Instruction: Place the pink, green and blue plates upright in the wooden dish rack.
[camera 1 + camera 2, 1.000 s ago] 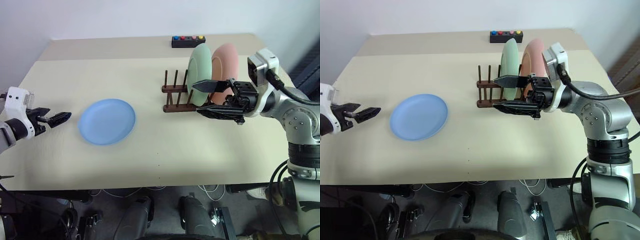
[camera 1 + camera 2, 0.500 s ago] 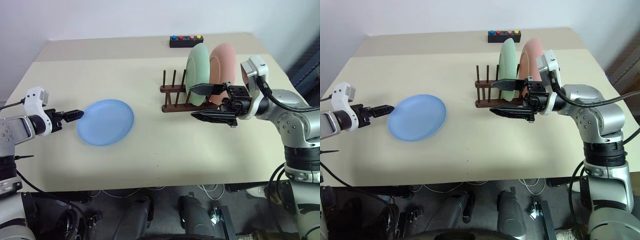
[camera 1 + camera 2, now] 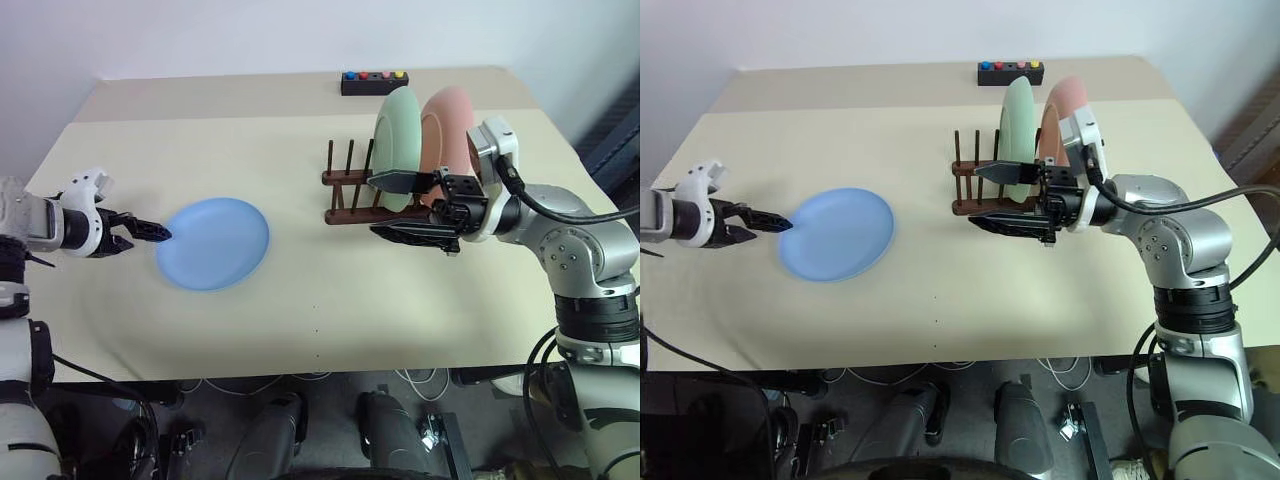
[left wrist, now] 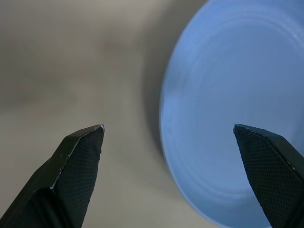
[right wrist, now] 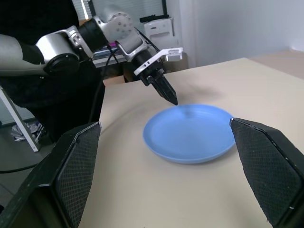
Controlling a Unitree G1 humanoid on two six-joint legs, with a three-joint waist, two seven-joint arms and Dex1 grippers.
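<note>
Pink plate (image 3: 452,125) partly behind right arm (image 3: 520,205)

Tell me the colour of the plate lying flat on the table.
Blue plate; clearest in the left eye view.

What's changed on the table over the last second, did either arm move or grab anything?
The left gripper has closed in on the blue plate, its open fingers now tilted down at the plate's near rim, holding nothing. The right gripper remains open in front of the wooden dish rack. The blue plate lies flat where it was; the green plate and pink plate stay upright in the rack.
</note>
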